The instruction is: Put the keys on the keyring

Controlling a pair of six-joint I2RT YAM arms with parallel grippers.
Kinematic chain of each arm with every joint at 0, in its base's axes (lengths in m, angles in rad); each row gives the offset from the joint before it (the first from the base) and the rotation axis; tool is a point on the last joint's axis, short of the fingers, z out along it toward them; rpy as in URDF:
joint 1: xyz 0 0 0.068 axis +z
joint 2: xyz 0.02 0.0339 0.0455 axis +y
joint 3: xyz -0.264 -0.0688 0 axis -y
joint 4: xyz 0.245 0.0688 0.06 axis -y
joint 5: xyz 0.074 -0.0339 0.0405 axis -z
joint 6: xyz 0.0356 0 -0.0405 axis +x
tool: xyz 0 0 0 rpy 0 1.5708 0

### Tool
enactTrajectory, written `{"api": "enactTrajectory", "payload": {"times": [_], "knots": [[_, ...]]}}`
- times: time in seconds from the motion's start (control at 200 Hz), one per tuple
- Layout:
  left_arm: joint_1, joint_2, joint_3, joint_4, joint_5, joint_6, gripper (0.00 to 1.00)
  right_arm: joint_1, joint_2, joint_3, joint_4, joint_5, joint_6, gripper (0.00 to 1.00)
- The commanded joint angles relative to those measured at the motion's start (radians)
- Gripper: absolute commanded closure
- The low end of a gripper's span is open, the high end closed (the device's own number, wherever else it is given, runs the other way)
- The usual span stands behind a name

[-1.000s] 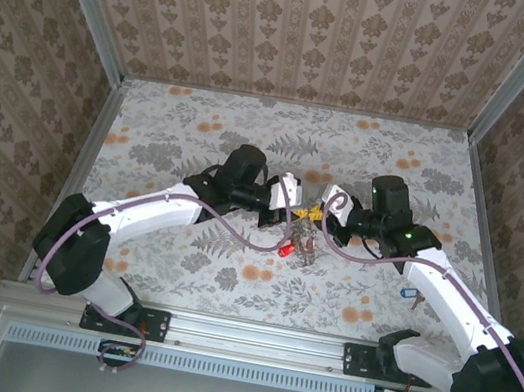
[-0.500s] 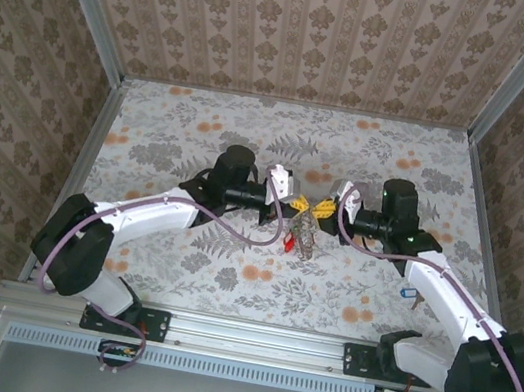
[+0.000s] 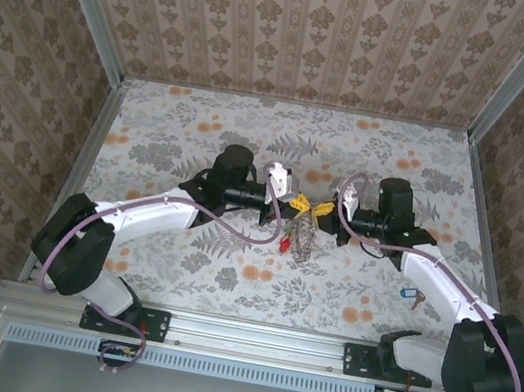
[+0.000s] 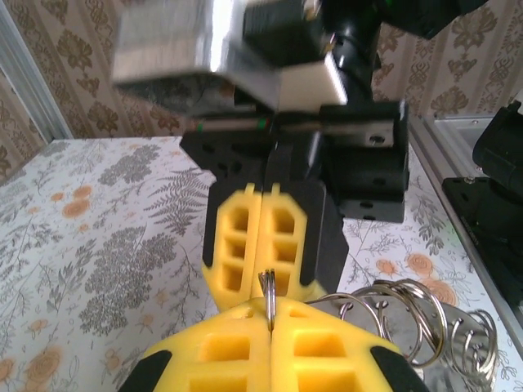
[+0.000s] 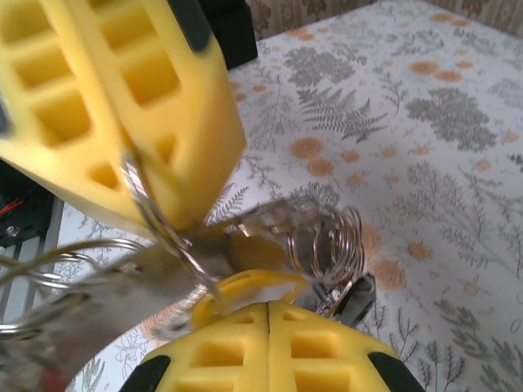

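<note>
Left gripper [image 3: 293, 202], reaching in from 9 o'clock, had its yellow pads [image 4: 212, 355] pressed together on a thin wire loop of the large round metal keyring [image 3: 301, 241]. The ring's coils and silver keys drooped toward 6 o'clock beneath the fingertips, a small red plastic tag [image 3: 285, 244] among them, over the middle of the floral-patterned table [image 3: 184, 121]. Nose to nose with it, coming from 3 o'clock, the right gripper [image 3: 323, 210] was likewise closed tight. Its wrist view showed a flat silver key with a yellowish tag [image 5: 237, 245] lying right at its tips and crossing the ring wire, though whether the pads truly pinched it could not be told. Farther toward 4 o'clock, beside the right arm, a small silver key with a blue tag [image 3: 409, 298] lay loose on the table, well apart from the ring. The step in hand looked like threading the yellowish-tagged key onto the held wire, so the task seemed half done at best. The next move would call for a fine, steady slide of the key's hole along the wire's open end, with the ring held against twisting; the key on the table would need fetching afterwards.
</note>
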Motion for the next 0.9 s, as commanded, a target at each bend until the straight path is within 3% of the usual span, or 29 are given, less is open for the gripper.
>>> {"api": "enactTrajectory", "payload": {"times": [0.0, 0.345, 0.465, 0.58, 0.895], "knots": [[-0.001, -0.004, 0.016, 0.091, 0.041, -0.019, 1.0, 0.001, 0.002, 0.052, -0.101, 0.028, -0.019, 0.95], [0.0, -0.013, 0.035, -0.028, 0.015, 0.057, 1.0, -0.001, -0.198, 0.031, -0.13, 0.291, -0.074, 0.8], [0.0, -0.01, 0.048, -0.052, 0.02, 0.072, 1.0, 0.0, -0.245, 0.035, -0.157, 0.166, -0.178, 0.72], [-0.001, -0.007, 0.065, -0.086, 0.035, 0.09, 1.0, 0.004, -0.245, 0.047, -0.165, 0.018, -0.272, 0.71], [-0.001, -0.011, 0.07, -0.096, 0.045, 0.092, 1.0, 0.027, -0.15, 0.106, -0.164, -0.024, -0.325, 0.72]]}}
